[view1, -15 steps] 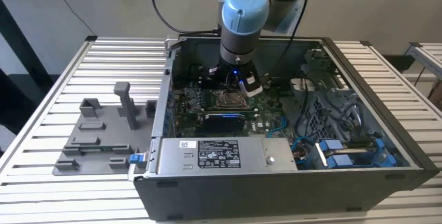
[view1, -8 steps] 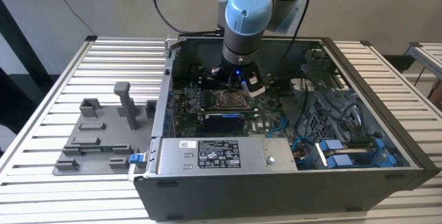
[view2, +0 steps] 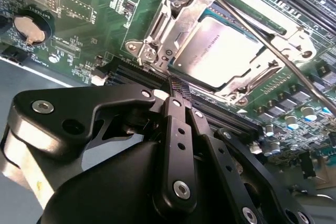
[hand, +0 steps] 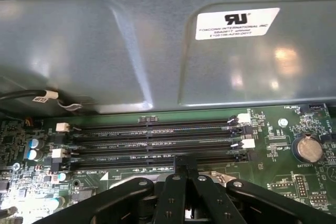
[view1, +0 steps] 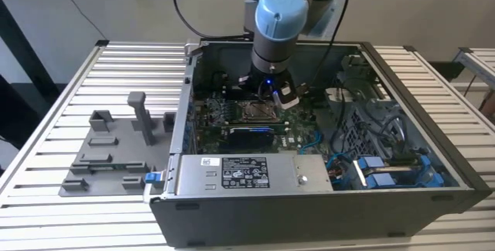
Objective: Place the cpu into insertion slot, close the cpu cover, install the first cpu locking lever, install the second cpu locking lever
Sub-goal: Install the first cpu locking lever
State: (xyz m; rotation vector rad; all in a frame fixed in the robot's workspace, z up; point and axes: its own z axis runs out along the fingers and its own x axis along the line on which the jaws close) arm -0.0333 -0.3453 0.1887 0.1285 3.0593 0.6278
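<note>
**A:** Start closest in. What are the jaws doing?

**B:** In the second wrist view the gripper (view2: 176,84) has its jaws pressed together at the tips, with nothing visible between them. They hang just off one corner of the socket and are not touching it, as far as I can see.

**A:** And the cpu?

**B:** The cpu (view2: 220,51) sits in the insertion slot (view1: 254,111), lying flat with its silver top up. The cpu cover (view2: 181,22) is folded over it. Its frame runs round the chip's edges and the top shows through the window. I'd judge the first two steps done.

**A:** Why pinch the jaws with nothing in them?

**B:** My guess is that, closed, they make one narrow tip, better for pushing a thin rod than for grasping. A locking lever (view2: 273,51) runs slantwise over the cover's far side. Whether it is hooked under its catch I cannot tell.

**A:** Farther out?

**B:** Green motherboard (view2: 94,3) lies all round, and the first wrist view has the memory slots (hand: 157,135) and a coin battery (hand: 307,148). Beyond that is the open computer case (view1: 309,219), laid on its side so the arm can come straight down into it. It rests on a slatted tabletop (view1: 116,71) beside a grey parts fixture (view1: 101,158).
</note>
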